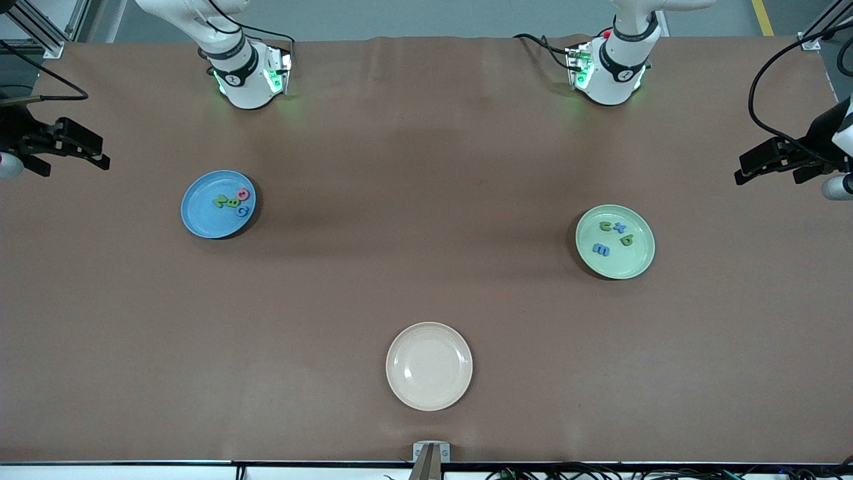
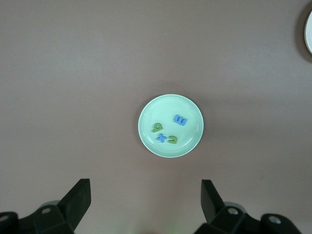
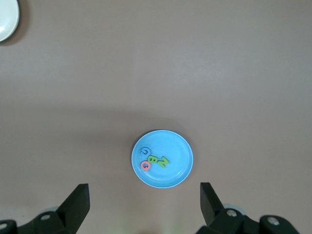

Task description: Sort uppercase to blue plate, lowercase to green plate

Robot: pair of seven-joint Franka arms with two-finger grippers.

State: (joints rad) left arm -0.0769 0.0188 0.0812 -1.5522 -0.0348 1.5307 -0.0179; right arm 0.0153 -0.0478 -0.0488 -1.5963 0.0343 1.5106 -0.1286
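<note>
The blue plate (image 1: 200, 220) lies toward the right arm's end and holds the green N (image 1: 220, 200), green B (image 1: 231, 204), pink-red Q (image 1: 244, 195) and blue G (image 1: 242, 211). The green plate (image 1: 633, 263) lies toward the left arm's end and holds the green u (image 1: 606, 226), blue t (image 1: 619, 227), green b (image 1: 626, 240) and blue m (image 1: 601, 250). My right gripper (image 1: 100, 155) is open and holds nothing, high off the table's end beside the blue plate (image 3: 178, 161). My left gripper (image 1: 741, 170) is open and holds nothing, high off the other end beside the green plate (image 2: 165, 105).
A cream plate (image 1: 428, 365) lies mid-table, nearer to the front camera than both other plates. The two robot bases stand along the table's edge farthest from the front camera. A small metal bracket (image 1: 430, 453) sits at the nearest edge.
</note>
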